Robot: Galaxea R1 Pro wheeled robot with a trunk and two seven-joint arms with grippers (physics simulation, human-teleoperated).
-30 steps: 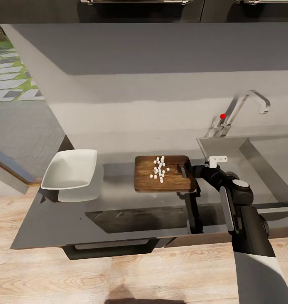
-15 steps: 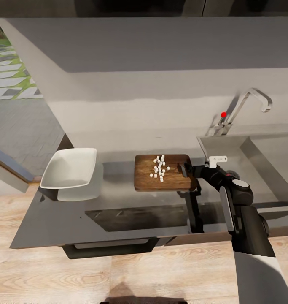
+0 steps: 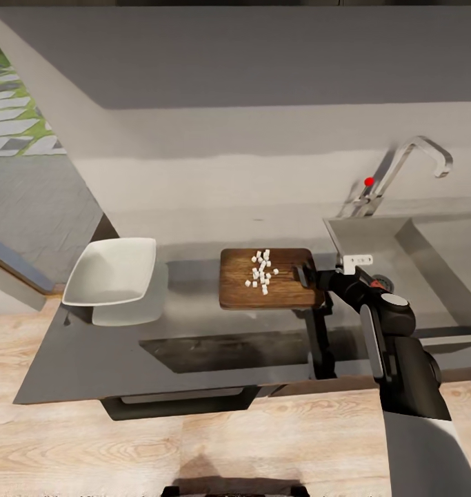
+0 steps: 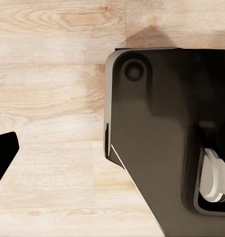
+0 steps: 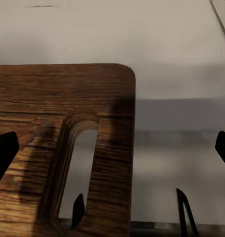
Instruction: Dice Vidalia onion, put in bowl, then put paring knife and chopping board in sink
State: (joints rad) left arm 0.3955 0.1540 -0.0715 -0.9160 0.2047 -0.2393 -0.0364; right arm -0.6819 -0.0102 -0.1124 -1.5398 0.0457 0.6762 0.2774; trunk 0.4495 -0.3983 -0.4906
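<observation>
The dark wooden chopping board [image 3: 242,290] lies on the grey countertop [image 3: 90,359] with several white diced onion cubes [image 3: 261,270] near its middle. My right gripper [image 3: 305,276] is at the board's slotted end. In the right wrist view the gripper [image 5: 131,211] is open. One fingertip [image 5: 77,210] is over the board, left of the slot, the other sits past the board's [image 5: 38,113] edge. The white bowl [image 3: 111,270] sits to the left of the board. The steel sink [image 3: 428,255] is on the right. The paring knife is out of view.
An angular chrome tap [image 3: 407,162] with a red knob [image 3: 368,181] rises behind the sink. The counter's front edge drops to a light wooden floor [image 3: 194,442]. The left wrist view looks down on my dark base [image 4: 161,138] and the floor [image 4: 48,74].
The head camera has shifted, so the whole picture slid a little. The board, the onion cubes, the bowl and my right gripper keep their places relative to each other.
</observation>
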